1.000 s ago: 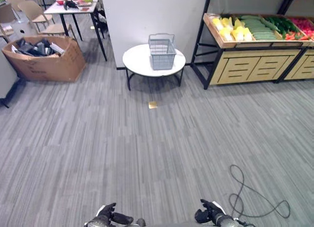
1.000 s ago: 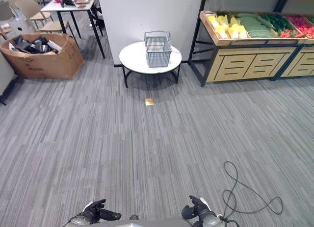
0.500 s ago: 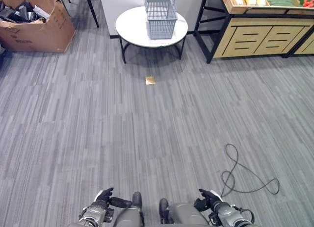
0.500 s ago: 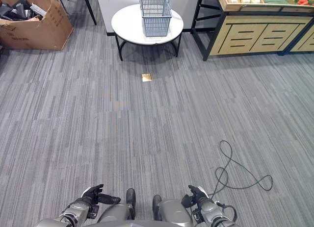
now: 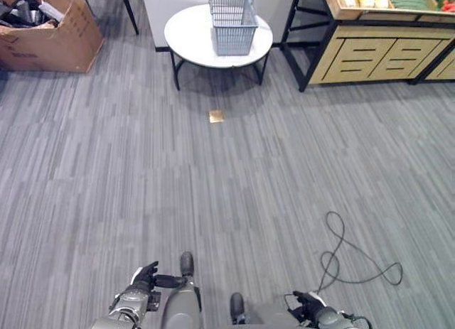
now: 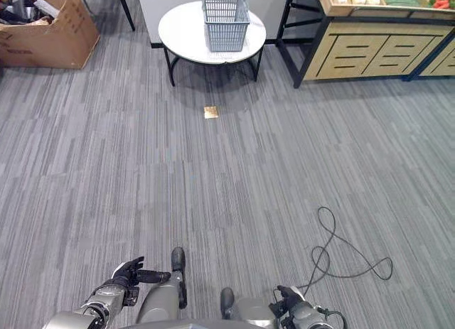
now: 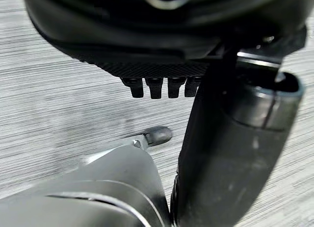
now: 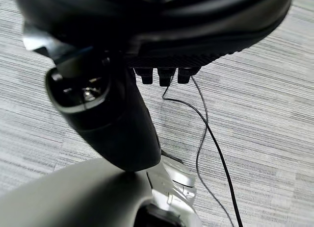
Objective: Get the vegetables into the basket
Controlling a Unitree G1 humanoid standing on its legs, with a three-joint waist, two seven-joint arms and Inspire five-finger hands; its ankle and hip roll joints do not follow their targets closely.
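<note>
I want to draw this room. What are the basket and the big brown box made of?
The basket looks like grey plastic: thin moulded bars in an open grid, matte. The box looks like plain brown cardboard, dull, with open flaps at the top.

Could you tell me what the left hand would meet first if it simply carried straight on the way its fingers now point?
Probably only carpet. The left hand hangs low with relaxed fingers pointing nearly straight down over bare floor; the round table holding the basket lies far beyond, though depth is unclear.
</note>
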